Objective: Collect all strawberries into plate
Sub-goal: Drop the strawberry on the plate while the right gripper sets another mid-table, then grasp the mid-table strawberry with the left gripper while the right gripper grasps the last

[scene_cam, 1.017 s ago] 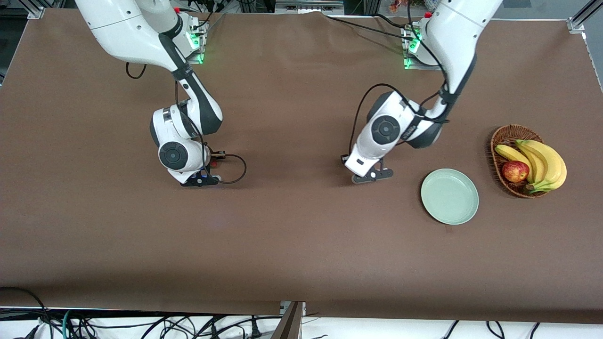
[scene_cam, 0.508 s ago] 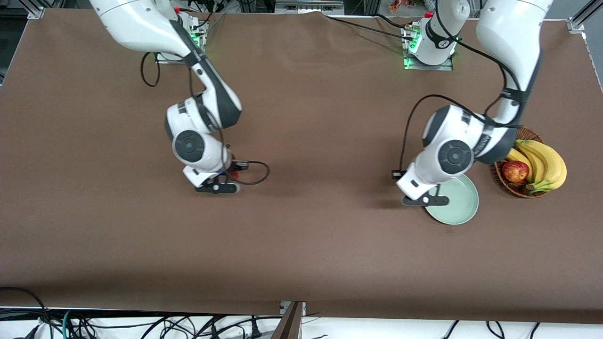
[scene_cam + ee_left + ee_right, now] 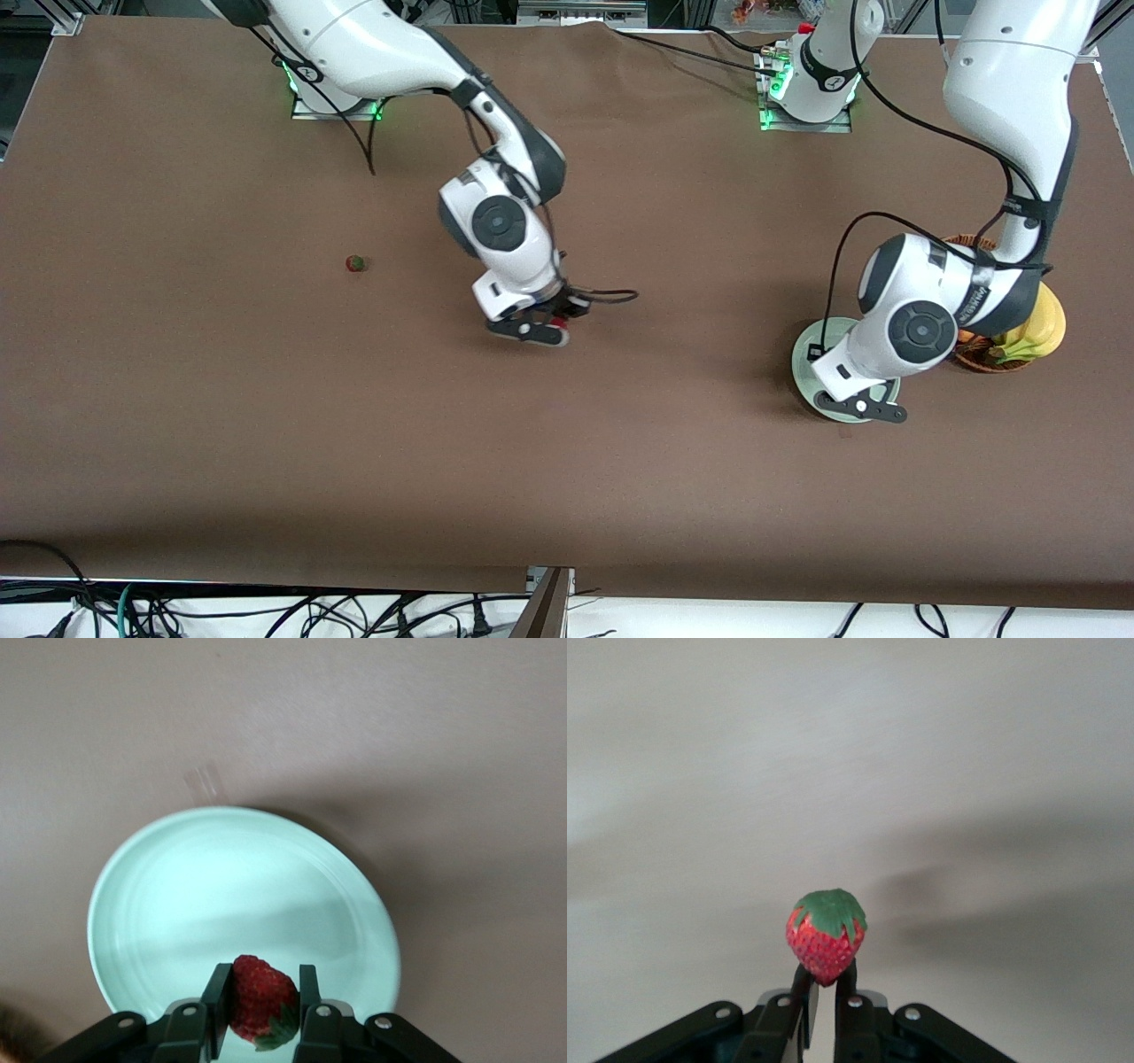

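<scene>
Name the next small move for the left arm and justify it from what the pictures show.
Probably open the left pincer to drop its strawberry: the berry is clamped directly over the plate, which looks empty in the left wrist view.

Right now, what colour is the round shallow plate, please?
Pale mint green plate, clearest in the left wrist view.

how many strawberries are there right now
3: one in the left pincer over the plate, one in the right pincer above the table, one loose strawberry toward the right arm's end.
</scene>
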`<state>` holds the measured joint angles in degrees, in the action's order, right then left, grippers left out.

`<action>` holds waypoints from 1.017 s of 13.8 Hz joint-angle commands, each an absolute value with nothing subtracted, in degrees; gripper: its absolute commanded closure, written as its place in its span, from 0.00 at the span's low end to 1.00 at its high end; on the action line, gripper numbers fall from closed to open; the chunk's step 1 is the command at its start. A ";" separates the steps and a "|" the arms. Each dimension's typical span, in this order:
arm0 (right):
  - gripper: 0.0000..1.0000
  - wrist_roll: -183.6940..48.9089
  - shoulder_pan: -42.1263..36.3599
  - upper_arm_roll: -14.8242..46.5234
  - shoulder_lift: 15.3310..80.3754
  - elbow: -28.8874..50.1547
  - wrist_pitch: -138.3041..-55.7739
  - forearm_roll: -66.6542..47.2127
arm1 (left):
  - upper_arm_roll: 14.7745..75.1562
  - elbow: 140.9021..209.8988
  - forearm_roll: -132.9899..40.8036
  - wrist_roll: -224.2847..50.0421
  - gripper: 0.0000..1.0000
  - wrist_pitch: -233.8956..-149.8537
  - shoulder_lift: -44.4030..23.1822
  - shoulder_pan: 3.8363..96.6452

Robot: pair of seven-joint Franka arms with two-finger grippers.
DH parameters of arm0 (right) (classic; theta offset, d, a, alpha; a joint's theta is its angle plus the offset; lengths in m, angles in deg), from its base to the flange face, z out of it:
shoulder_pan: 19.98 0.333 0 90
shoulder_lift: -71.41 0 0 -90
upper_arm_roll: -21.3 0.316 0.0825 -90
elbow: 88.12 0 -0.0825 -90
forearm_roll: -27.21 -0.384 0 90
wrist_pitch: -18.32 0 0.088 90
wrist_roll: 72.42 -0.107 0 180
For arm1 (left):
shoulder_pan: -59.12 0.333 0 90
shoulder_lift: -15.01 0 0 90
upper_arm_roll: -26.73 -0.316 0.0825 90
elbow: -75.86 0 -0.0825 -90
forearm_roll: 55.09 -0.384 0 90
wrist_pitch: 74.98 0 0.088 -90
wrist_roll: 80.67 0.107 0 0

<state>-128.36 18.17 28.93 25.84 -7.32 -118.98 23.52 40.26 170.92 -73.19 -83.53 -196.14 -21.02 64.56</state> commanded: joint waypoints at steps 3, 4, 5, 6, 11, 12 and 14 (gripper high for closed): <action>0.99 -136.66 24.22 28.59 18.33 -12.01 -131.59 22.91 | 41.05 168.32 -74.60 -75.06 0.77 -204.25 -27.96 68.87; 0.99 -137.28 25.27 28.59 16.93 -12.79 -133.19 22.91 | 41.05 168.32 -74.60 -74.87 0.71 -204.26 -28.05 68.87; 0.99 -137.72 25.98 28.59 15.87 -13.76 -133.64 22.91 | 41.05 168.32 -74.51 -74.87 0.43 -204.26 -27.97 68.87; 0.99 -138.51 26.33 28.59 15.16 -14.64 -133.64 22.91 | 41.05 168.32 -74.42 -74.87 0.00 -204.26 -27.88 68.96; 0.00 -138.35 25.11 28.16 17.34 -15.96 -125.96 23.08 | 44.73 168.06 -73.02 -76.01 0.00 -196.65 -23.41 68.70; 0.00 -137.04 23.11 28.33 18.74 -18.14 -118.95 23.17 | 46.22 168.06 -70.84 -77.58 0.00 -194.53 -21.92 68.87; 0.00 -125.49 18.45 28.42 22.43 -19.57 -106.02 23.00 | 48.68 168.32 -66.62 -81.35 0.00 -191.36 -19.63 68.43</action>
<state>-134.18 22.98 27.68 18.36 -18.70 -116.58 23.59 46.73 167.17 -69.77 -78.60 -194.99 -23.22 68.64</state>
